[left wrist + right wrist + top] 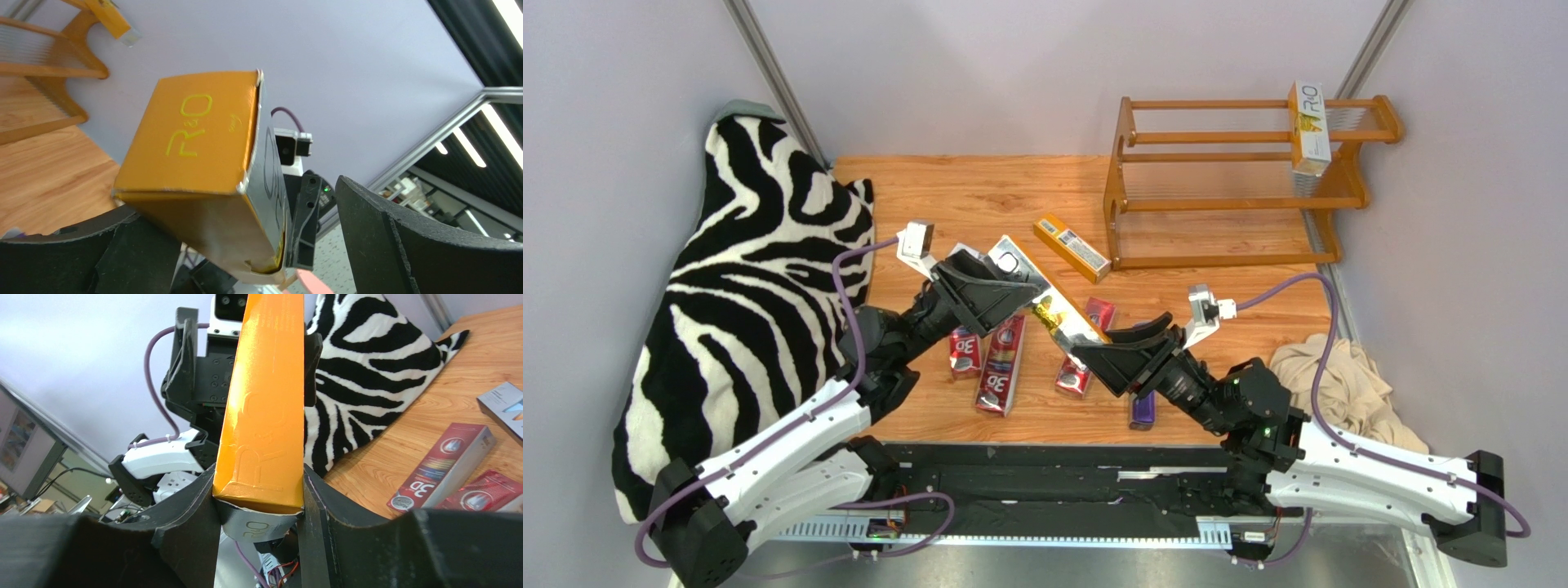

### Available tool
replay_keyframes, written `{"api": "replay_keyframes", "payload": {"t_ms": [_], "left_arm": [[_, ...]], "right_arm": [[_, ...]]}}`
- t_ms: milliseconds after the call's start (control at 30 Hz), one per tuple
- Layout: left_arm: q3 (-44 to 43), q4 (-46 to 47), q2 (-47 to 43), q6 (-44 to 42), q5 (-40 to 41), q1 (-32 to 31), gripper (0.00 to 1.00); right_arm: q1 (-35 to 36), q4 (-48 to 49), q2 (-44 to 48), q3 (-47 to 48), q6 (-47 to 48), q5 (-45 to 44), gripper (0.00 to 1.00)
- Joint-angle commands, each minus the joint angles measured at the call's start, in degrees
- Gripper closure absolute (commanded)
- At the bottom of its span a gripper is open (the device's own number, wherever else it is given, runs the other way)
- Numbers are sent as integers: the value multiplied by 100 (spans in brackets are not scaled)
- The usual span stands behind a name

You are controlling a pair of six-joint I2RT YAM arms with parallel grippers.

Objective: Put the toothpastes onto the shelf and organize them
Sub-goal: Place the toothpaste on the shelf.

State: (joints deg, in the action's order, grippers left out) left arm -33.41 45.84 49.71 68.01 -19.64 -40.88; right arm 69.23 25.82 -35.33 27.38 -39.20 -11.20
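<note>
An orange-yellow toothpaste carton (1053, 303) hangs in the air between both grippers. My right gripper (261, 499) is shut on its lower end, both fingers pressed to the carton (264, 416). My left gripper (236, 208) is open around the upper end (202, 159), with a clear gap at its right finger (417, 245). A second orange-yellow carton (1071, 248) lies to the left of the shelf (1234, 184). A white carton (1309, 126) stands on the shelf's upper tier. Red cartons (1001, 364) (966, 352) (1084, 349) and a purple one (1144, 410) lie on the table.
A zebra-striped cushion (756, 294) fills the left side of the wooden table (928, 196). A beige cloth (1339, 374) lies at the right edge. Grey walls close in the back and sides.
</note>
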Motion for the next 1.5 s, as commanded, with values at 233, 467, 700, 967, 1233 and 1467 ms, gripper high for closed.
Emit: {"api": "replay_keyframes", "payload": {"t_ms": [233,467,700,967,1233,1467], "left_arm": [[-886,-3470,-629,-2323,-305,1,2],[-1220,-5523,-1367,-3601,829,-7,1],[-2046,-7448,-964,-4331,2233,-7,1],[-1784,-7432,-779,-4305,2245,-7,1],[-1388,-7221,-849,-4252,2140,-7,1],[-1212,-7213,-832,-4252,2096,-7,1]], "right_arm": [[11,-516,649,66,-237,-892,80],[-6,-1219,1125,84,-369,-1437,82],[3,-2053,1125,435,-413,-1815,82],[-67,-3030,423,1471,-273,-2343,82],[-1068,-4191,-850,3333,-316,-1361,82],[-3096,-3972,-1730,4223,-545,1039,82]]}}
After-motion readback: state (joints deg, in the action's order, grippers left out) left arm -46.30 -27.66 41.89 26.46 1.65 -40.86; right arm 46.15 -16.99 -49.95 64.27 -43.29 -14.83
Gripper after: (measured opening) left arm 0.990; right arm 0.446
